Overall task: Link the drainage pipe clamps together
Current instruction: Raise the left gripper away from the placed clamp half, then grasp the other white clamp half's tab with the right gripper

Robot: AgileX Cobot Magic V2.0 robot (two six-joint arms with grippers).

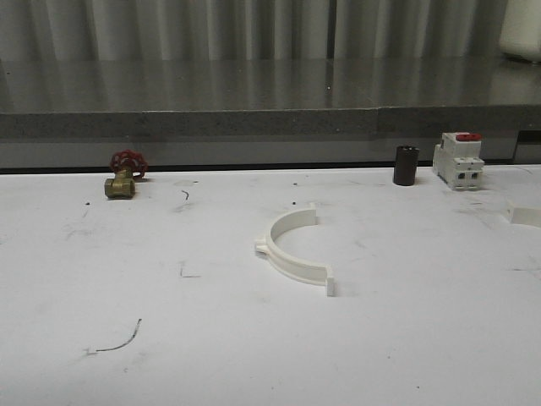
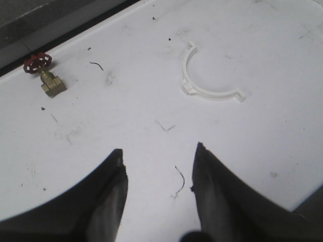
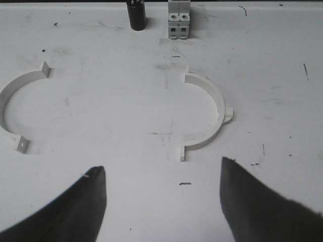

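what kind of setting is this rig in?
Looks like a lab or workshop test bench: a scuffed white table with plumbing and electrical parts laid out, namely pipe clamp halves, a brass valve with a red handwheel and a circuit breaker.

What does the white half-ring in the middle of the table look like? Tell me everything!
The middle half-ring is one of the drainage pipe clamps: a smooth white arc that looks like plastic, lying flat on the white table. It has a small square tab at each end and a little lug sticking out from the middle of its outer curve. Its open side faces the robot's right, toward the other half lying apart from it. Nothing touches it but the table; the left gripper and right gripper are open and clear of it.
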